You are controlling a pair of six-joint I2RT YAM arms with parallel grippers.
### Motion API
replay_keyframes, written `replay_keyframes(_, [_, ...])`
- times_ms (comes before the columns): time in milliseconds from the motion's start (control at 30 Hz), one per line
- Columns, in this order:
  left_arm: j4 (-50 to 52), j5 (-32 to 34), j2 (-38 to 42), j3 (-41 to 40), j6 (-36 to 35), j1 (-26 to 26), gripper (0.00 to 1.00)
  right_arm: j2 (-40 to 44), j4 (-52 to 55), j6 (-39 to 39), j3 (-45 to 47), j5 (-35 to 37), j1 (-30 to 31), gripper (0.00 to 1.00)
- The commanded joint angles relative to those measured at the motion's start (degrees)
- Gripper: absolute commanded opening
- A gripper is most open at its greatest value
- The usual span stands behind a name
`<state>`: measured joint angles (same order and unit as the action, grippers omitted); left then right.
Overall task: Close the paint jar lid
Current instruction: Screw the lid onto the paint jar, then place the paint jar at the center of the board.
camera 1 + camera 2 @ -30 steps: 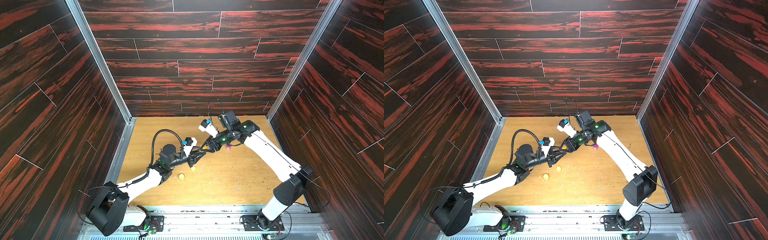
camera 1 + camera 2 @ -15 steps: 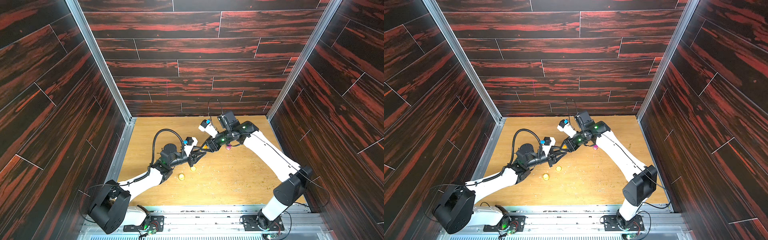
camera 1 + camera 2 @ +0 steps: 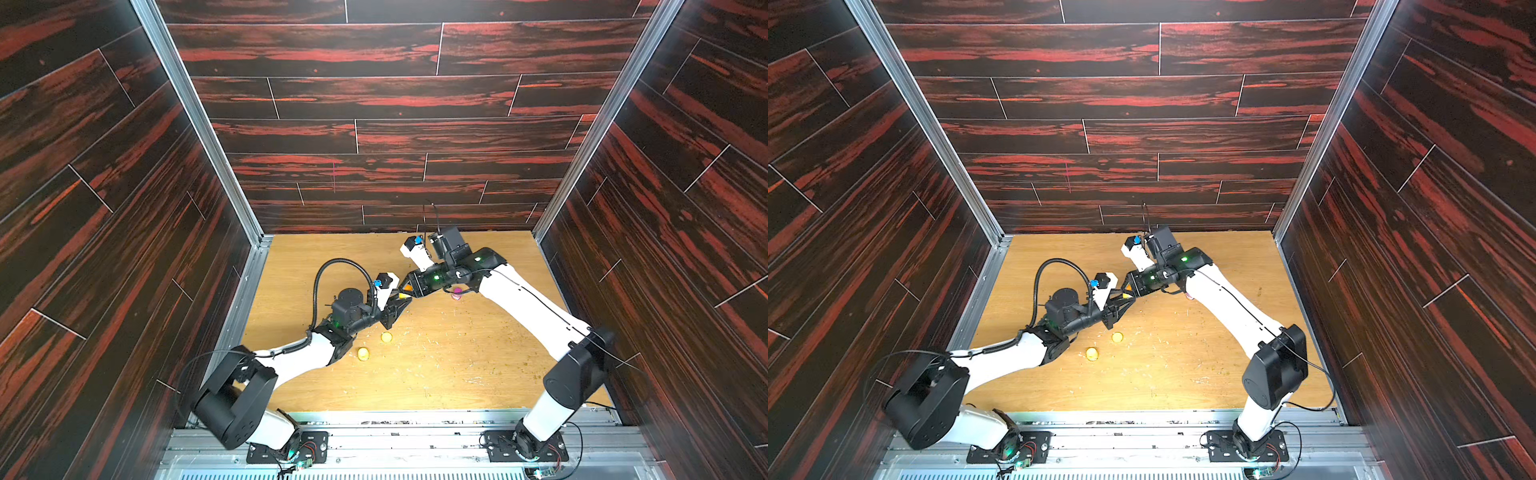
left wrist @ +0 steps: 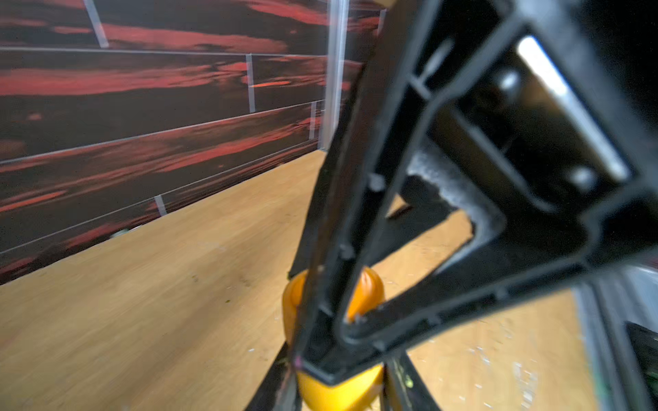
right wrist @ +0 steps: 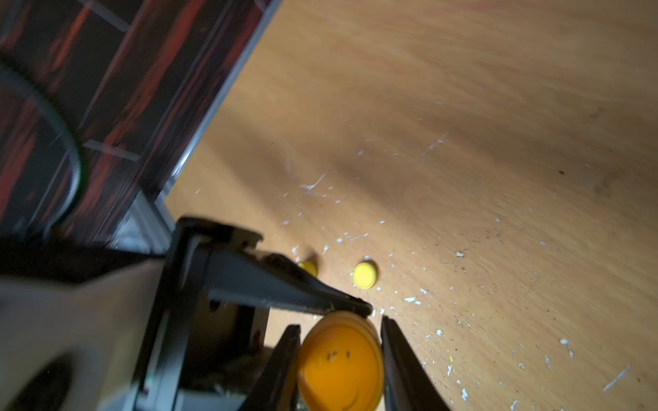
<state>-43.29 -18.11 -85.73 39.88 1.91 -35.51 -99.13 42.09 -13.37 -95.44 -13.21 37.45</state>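
Observation:
My two grippers meet above the middle of the table in both top views. The left gripper (image 3: pixel 400 302) is shut on a small yellow paint jar (image 4: pixel 338 393), which sits between its dark fingers (image 4: pixel 279 386). An orange lid (image 5: pixel 340 359) sits on the jar's mouth. My right gripper (image 5: pixel 340 343) is shut on this lid, one finger against each side of its rim. In a top view only slivers of the jar (image 3: pixel 402 296) and the lid (image 3: pixel 408 287) show between the grippers. The seam between lid and jar is hidden.
Two small yellow caps (image 3: pixel 386 337) (image 3: pixel 363 353) lie on the wooden table (image 3: pixel 457 365) in front of the left gripper. A pink jar (image 3: pixel 457 293) stands beside the right forearm. White flecks litter the table. Dark panel walls enclose three sides.
The right gripper's fingers have drawn in around the orange lid. Both arms have stayed almost where they were, and the left gripper still holds the jar.

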Motion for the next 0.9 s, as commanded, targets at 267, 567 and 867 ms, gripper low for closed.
replay_keyframes(267, [-10.6, 10.3, 2.5, -1.8, -4.1, -2.6, 0.16, 3.7, 6.2, -10.3, -3.8, 7.8, 2.9, 0.56])
replay_keyframes(567, [-13.1, 7.9, 5.0, -6.8, -3.8, -2.6, 0.17, 1.5, 19.5, -4.5, -14.3, 7.7, 1.6, 0.62])
replay_keyframes(867, [-12.1, 6.7, 4.9, -6.1, -4.0, -2.6, 0.17, -3.6, 20.0, -3.5, -16.7, 2.3, 1.8, 0.62])
